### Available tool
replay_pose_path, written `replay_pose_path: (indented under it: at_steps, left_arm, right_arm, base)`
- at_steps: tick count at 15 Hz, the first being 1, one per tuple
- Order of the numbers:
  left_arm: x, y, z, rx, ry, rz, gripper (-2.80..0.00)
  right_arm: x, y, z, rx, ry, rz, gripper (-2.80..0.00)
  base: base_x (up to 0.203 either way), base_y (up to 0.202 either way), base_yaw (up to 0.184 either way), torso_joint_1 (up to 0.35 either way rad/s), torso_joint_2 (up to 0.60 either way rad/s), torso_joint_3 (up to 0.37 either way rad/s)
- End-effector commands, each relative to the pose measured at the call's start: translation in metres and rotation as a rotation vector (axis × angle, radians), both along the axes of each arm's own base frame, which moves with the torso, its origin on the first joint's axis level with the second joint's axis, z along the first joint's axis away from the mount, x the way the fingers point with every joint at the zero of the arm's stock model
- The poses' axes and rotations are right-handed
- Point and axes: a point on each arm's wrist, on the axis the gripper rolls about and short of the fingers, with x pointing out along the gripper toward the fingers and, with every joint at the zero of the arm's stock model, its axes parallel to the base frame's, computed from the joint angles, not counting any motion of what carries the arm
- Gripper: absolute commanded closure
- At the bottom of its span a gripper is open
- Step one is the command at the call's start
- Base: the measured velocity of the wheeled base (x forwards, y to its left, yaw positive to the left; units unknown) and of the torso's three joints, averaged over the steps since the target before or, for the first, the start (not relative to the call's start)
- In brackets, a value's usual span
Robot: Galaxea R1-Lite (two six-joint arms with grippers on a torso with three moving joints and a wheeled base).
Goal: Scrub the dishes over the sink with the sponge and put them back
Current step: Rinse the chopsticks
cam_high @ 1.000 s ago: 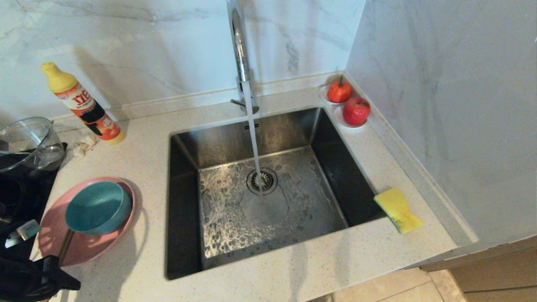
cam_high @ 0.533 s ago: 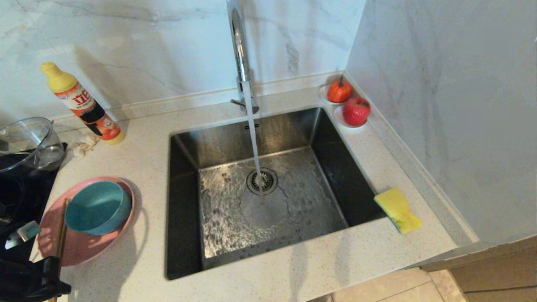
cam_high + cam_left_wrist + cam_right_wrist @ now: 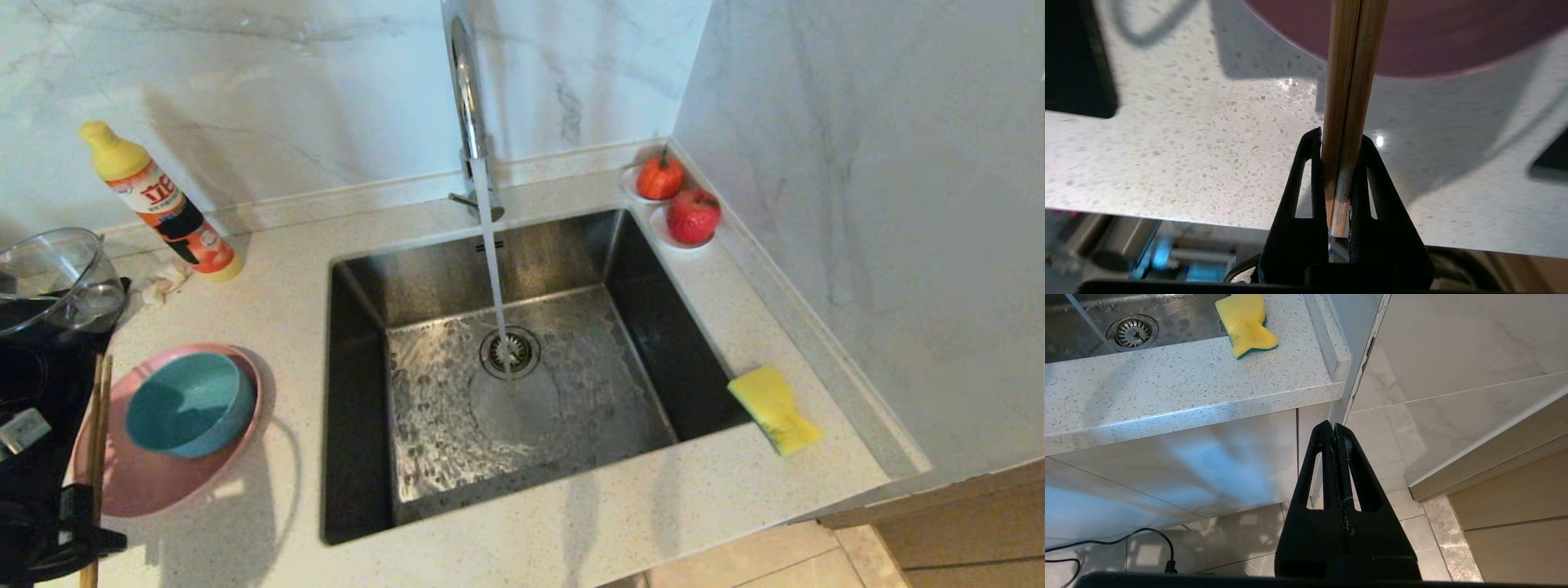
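Left end effector (image 3: 1337,141) at near-left tabletop (image 3: 571,523) edge, clamped on pair of chopsticks (image 3: 1351,81). We see teal bowl (image 3: 189,404) on pink plate (image 3: 163,490), left of sink (image 3: 506,384). We judge dishes stiff, slippery wet; we grip by rim. Sponge (image 3: 774,408) soft, right of sink. Right end effector (image 3: 1334,426) closed, empty, parked low.

Both grippers are matte black plastic. The left gripper (image 3: 1340,143) and right gripper (image 3: 1334,426) have tapered triangular fingers, each with one long slot cut through.
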Motion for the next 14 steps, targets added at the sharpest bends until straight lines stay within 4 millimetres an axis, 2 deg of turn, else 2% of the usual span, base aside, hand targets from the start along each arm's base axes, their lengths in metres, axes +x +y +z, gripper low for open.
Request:
replay_pose_path:
  at_steps: [1,5,8,12,14]
  left_arm:
    - [-0.024,-0.013,0.028,0.077,-0.136,0.01,0.0]
    - [-0.068,-0.038,0.065,0.188,-0.339,0.021,0.0]
    - [-0.087,-0.05,0.093,0.227,-0.51,0.022,0.0]
    - [-0.091,-0.06,0.124,0.102,-0.701,-0.201,0.0]
    - [-0.071,-0.051,0.136,0.062,-0.699,-0.248,0.0]
  right_arm:
    - [0.0,0.0,0.0,0.0,0.0,-0.001,0.0]
    - [0.0,0.0,0.0,0.0,0.0,-0.001,0.0]
    - [0.0,0.0,0.0,0.0,0.0,0.0,0.0]
    - [0.0,0.0,0.0,0.0,-0.001,0.001,0.0]
    - [0.0,0.0,0.0,0.0,0.0,-0.001,0.0]
  base:
    - [0.0,0.0,0.0,0.0,0.0,0.0]
    - [0.0,0.0,0.0,0.0,0.0,0.0]
    - [0.0,0.0,0.0,0.0,0.0,0.0]
    - [0.0,0.0,0.0,0.0,0.0,0.0]
    - [0.0,0.0,0.0,0.0,0.0,0.0]
